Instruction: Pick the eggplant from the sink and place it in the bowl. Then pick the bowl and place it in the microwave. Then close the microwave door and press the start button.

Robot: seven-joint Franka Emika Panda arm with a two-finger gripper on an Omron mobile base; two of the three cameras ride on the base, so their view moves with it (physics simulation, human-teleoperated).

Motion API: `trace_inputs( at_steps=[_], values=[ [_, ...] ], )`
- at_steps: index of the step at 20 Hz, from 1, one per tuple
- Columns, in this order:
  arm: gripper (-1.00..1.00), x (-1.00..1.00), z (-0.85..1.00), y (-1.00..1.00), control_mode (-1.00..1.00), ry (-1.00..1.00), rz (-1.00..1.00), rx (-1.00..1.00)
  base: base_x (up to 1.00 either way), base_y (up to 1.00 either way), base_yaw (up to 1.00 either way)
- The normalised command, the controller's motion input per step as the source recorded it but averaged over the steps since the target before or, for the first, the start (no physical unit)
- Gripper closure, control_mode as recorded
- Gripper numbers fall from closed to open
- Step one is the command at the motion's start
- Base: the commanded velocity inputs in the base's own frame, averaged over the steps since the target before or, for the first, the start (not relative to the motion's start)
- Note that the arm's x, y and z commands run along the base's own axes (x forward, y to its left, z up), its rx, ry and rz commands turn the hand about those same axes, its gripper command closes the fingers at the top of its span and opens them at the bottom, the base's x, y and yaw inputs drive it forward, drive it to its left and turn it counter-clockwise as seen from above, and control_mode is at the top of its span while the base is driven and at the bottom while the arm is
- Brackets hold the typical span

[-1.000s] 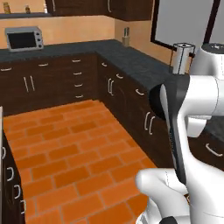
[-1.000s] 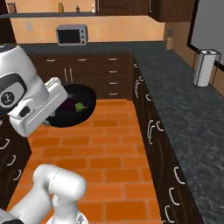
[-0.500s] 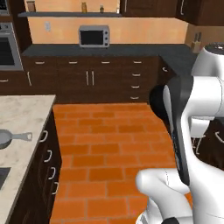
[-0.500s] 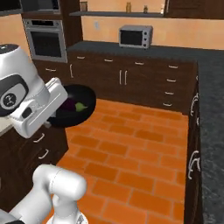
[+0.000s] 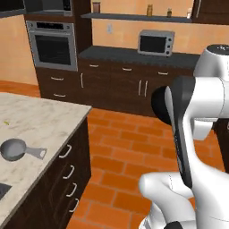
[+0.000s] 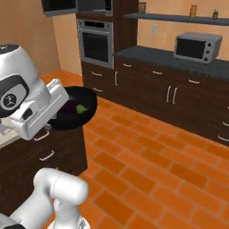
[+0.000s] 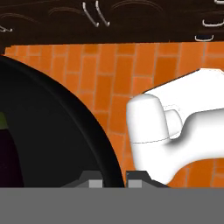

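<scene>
My gripper [image 6: 56, 120] is shut on the near rim of the glossy black bowl [image 6: 79, 117], carrying it level above the brick floor beside the island. The dark purple eggplant [image 6: 69, 106] lies inside the bowl, its green stem end toward the centre. In the hand view the bowl's rim [image 7: 89, 131] curves down between my fingertips [image 7: 92, 182], and a piece of the eggplant [image 7: 8, 155] shows at the left edge. The microwave [image 6: 93, 5] is built in above the wall oven, cut off by the top edge; how its door stands I cannot tell. The sink is out of view.
A wall oven [image 5: 52, 48] stands at the far left. A silver countertop box [image 5: 155, 42] rests on the dark back counter [image 5: 129, 54]. A small grey pan [image 5: 13, 149] sits on the pale island top [image 5: 40, 120] at my left. Open brick floor [image 6: 147, 165] lies ahead.
The whole picture has swung as the base turned, from the corner counters to the oven wall and the island. The bowl with the eggplant stays in my grip.
</scene>
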Motion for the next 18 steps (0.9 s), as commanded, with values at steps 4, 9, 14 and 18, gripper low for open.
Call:
trace_inputs(
  at_steps=[4, 9, 14, 18],
  values=[
    [1.0, 0.0, 0.0, 0.0, 1.0, 0.0, 0.0, 0.0, 0.96, -0.87, 0.47],
    [1.0, 0.0, 0.0, 0.0, 1.0, 0.0, 0.0, 0.0, 0.99, -0.84, 0.49],
    [1.0, 0.0, 0.0, 0.0, 1.0, 0.0, 0.0, 0.0, 0.81, -0.94, 0.43],
    [1.0, 0.0, 0.0, 0.0, 1.0, 0.0, 0.0, 0.0, 0.49, -1.0, 0.33]
  ],
)
